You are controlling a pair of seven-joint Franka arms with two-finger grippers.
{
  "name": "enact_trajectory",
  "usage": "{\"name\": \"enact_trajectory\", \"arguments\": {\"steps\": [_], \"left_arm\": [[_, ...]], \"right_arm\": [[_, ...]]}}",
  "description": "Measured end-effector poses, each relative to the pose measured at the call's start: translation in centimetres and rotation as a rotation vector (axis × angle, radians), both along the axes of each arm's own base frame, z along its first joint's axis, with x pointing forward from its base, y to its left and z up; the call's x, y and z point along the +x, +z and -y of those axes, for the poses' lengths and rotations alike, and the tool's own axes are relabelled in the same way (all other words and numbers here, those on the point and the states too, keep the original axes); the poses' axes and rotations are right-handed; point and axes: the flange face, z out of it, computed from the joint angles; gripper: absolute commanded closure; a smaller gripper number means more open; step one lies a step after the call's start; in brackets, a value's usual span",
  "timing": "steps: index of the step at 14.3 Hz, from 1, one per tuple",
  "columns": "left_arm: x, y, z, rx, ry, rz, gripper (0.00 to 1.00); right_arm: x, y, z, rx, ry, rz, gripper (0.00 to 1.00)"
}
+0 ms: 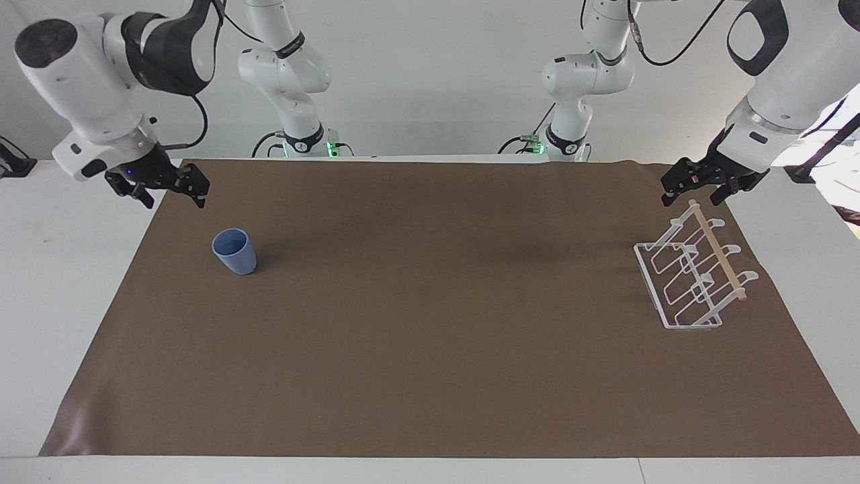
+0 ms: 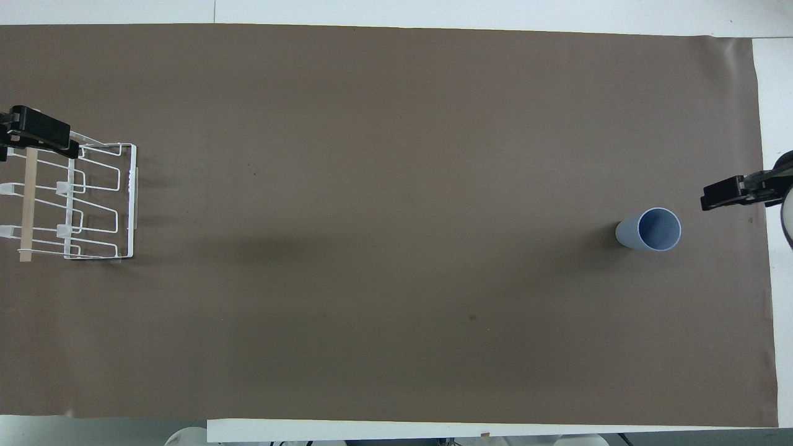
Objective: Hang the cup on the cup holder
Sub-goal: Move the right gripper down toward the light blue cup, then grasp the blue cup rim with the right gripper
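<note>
The light-blue cup stands upright, mouth up, on the brown mat toward the right arm's end; it also shows in the overhead view. The white wire cup holder with its wooden rod stands at the left arm's end, also seen from overhead. My right gripper is open and empty, up in the air over the mat's edge beside the cup, apart from it. My left gripper is open and empty over the rod's end farthest from the robots.
The brown mat covers most of the white table. Nothing else lies on the mat between the cup and the cup holder.
</note>
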Motion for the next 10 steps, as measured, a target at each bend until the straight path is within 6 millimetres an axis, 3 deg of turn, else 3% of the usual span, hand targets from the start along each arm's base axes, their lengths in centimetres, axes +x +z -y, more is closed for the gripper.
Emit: {"name": "enact_trajectory", "arguments": {"steps": [5, 8, 10], "left_arm": [[0.0, 0.0, 0.0, 0.000, 0.000, 0.000, 0.00], [0.0, 0.0, 0.0, 0.000, 0.000, -0.001, 0.00], [0.0, 0.0, 0.0, 0.000, 0.000, -0.001, 0.00]], "right_arm": [[-1.9, -8.1, 0.7, 0.019, 0.104, 0.006, 0.00], [-2.4, -10.2, 2.2, 0.027, 0.105, -0.003, 0.09], [-2.5, -10.6, 2.1, 0.030, 0.107, -0.008, 0.10]]}}
